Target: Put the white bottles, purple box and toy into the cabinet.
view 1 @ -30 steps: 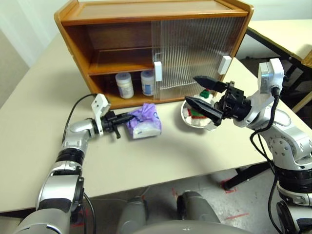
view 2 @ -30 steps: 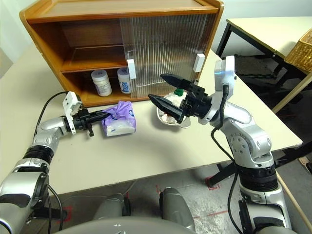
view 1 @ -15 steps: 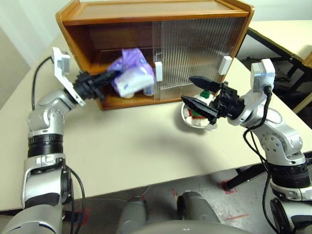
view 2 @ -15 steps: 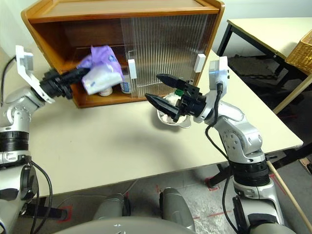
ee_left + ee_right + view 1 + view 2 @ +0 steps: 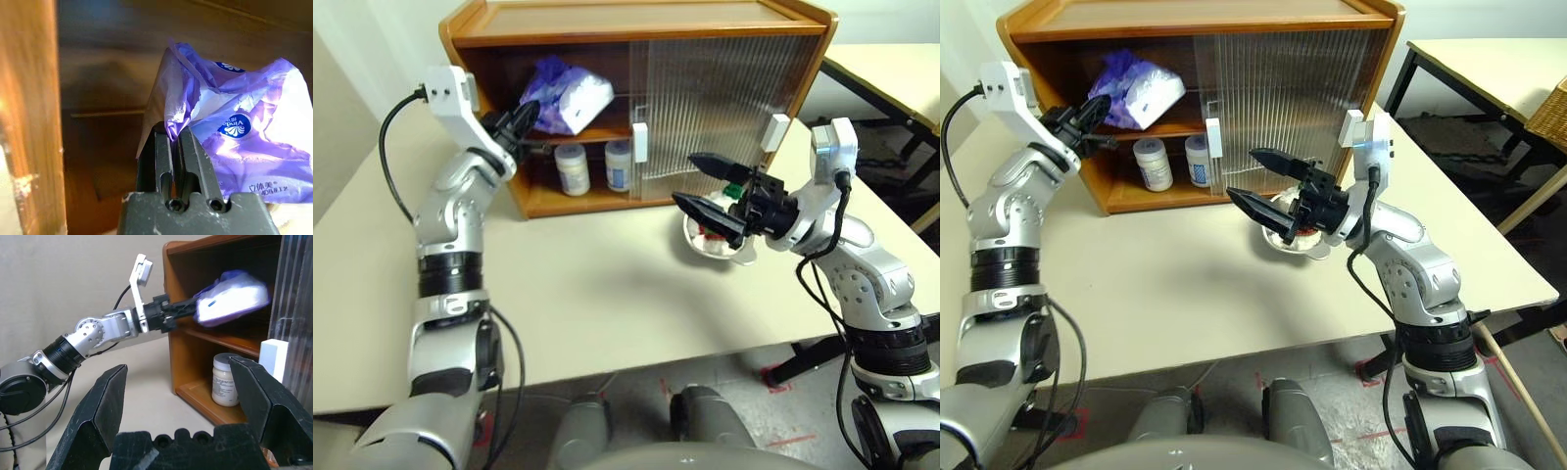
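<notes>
The purple box (image 5: pixel 570 90) is pinched by its crumpled plastic end between the closed fingers of the left gripper (image 5: pixel 530 110). It is held inside the open left half of the cabinet (image 5: pixel 636 20), above the shelf. Its long axis is tilted, with the far end pointing up and into the cabinet. Two white bottles (image 5: pixel 573 168) are seen on the cabinet floor below. The right gripper (image 5: pixel 707 186) is spread wide, with nothing between its fingers, in front of a white bowl (image 5: pixel 729 250).

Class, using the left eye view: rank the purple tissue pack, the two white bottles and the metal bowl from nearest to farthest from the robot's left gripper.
1. purple tissue pack: pinched in the left gripper, at the cabinet's upper shelf.
2. white bottles: lower compartment, below the pack; too close to separate.
3. metal bowl: on the table, beneath the open right gripper.
</notes>
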`<state>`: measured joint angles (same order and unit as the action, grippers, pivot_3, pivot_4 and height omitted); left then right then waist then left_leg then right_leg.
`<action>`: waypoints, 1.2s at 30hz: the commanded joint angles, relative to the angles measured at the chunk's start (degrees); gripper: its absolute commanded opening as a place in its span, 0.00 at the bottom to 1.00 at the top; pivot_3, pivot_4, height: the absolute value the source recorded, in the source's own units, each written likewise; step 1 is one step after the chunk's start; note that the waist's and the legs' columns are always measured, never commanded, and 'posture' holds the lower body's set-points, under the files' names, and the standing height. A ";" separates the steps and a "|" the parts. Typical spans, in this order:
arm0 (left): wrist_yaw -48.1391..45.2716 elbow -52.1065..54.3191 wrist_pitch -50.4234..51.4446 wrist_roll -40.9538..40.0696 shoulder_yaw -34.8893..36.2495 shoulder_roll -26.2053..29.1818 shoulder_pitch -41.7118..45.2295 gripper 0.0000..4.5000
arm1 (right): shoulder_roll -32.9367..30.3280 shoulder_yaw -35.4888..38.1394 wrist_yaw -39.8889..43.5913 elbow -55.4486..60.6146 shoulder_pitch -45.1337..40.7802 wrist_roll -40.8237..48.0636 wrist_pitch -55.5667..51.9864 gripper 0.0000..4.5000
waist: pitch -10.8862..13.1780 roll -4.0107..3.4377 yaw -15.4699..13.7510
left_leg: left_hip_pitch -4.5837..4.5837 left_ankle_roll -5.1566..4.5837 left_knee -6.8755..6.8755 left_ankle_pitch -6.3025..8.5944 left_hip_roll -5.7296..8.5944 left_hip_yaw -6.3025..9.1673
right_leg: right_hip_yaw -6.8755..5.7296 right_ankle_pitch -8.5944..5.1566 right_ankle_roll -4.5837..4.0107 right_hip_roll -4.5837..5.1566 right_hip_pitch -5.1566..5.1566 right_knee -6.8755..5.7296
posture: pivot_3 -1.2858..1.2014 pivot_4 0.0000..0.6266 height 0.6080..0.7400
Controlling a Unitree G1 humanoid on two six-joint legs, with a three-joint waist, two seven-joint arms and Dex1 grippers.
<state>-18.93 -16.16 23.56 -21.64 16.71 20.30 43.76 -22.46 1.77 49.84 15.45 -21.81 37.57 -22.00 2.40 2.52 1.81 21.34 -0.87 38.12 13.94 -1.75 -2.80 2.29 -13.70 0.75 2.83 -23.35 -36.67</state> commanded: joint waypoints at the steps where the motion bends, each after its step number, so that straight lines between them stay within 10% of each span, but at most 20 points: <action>1: 7.81 0.50 -1.37 2.06 0.05 -3.26 2.72 0.01 | -0.09 0.42 -0.54 1.13 0.85 -0.01 0.58 1.00 | 0.00 0.01 -0.09 | 0.00 0.05 0.02 0.03 0.01 0.00 | 0.00 0.01 0.01 0.00 0.01 0.00 | 0.50 0.00 1.00; 11: 25.99 2.24 -4.91 8.16 -2.70 -17.38 2.74 0.01 | -0.06 0.58 -1.92 2.40 1.22 0.34 0.29 1.00 | -0.01 0.05 0.38 | 0.05 0.18 0.07 0.10 0.15 -0.08 | 0.13 0.17 0.18 -0.01 0.07 0.26 | 0.50 0.00 1.00; 26: 32.05 1.81 -5.77 13.18 -3.87 -16.44 2.03 0.01 | -0.05 0.54 -1.55 1.98 2.41 -0.09 1.54 1.00 | -0.01 0.06 0.60 | -0.01 0.21 0.01 0.12 0.10 -0.11 | 0.28 0.17 0.10 -0.39 0.02 0.32 | 0.49 0.00 1.00; 36: 32.42 2.61 -4.93 15.09 -5.06 -15.73 1.84 0.78 | -0.20 0.32 -1.50 2.57 2.88 0.06 1.31 1.00 | -0.01 0.06 0.51 | -0.02 0.22 0.00 0.12 0.09 -0.19 | 0.28 0.17 0.09 -0.40 0.02 0.32 | 0.50 0.00 1.00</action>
<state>13.14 -14.35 17.95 -7.50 12.25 4.09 45.92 -22.29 1.87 48.16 16.97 -19.23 37.57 -21.23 2.39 2.58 2.33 21.32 -0.65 38.12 14.06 -1.66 -3.00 2.57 -13.53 0.84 2.42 -23.33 -36.35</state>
